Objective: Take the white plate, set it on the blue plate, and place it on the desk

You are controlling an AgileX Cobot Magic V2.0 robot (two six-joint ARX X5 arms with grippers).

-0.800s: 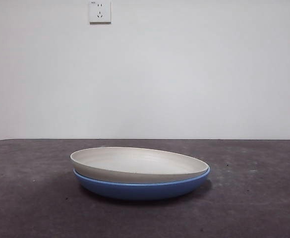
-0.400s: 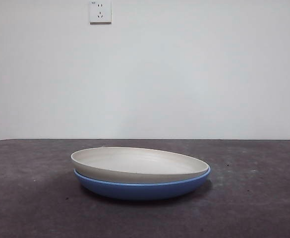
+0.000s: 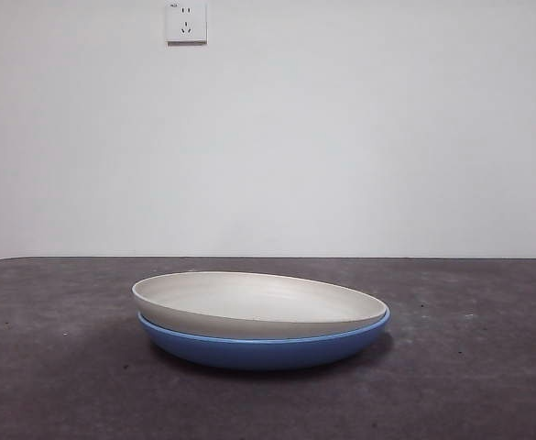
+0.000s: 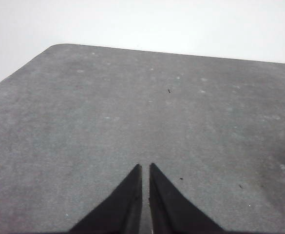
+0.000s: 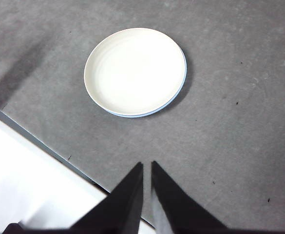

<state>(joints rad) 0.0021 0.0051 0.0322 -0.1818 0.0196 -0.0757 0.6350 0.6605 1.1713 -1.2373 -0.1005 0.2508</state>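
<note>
Two plates sit stacked near the middle of the surface (image 3: 57, 385), and against the pictures from a second and half a second ago they lie as they did, apart from a barely visible sideways drift of the whole view. The white plate (image 3: 258, 304) rests inside the blue plate (image 3: 263, 349), nested but not quite level: in the front view its rim rides higher on the left side and sinks down to the blue rim on the right. From the right wrist view the white plate (image 5: 135, 71) covers nearly all of the blue plate (image 5: 180, 91), which shows only as a thin blue crescent along one side. Neither plate holds anything. The right gripper (image 5: 147, 168) hangs high above the surface, well apart from the stack, its jaws drawn almost together with only a thin slit between them and nothing held. The left gripper (image 4: 145, 170) is likewise closed to a narrow slit on nothing, over a bare stretch of the grey surface near a rounded corner. A white wall socket (image 3: 186, 22) sits on the wall behind. Nothing stands between either gripper and the plates.
</note>
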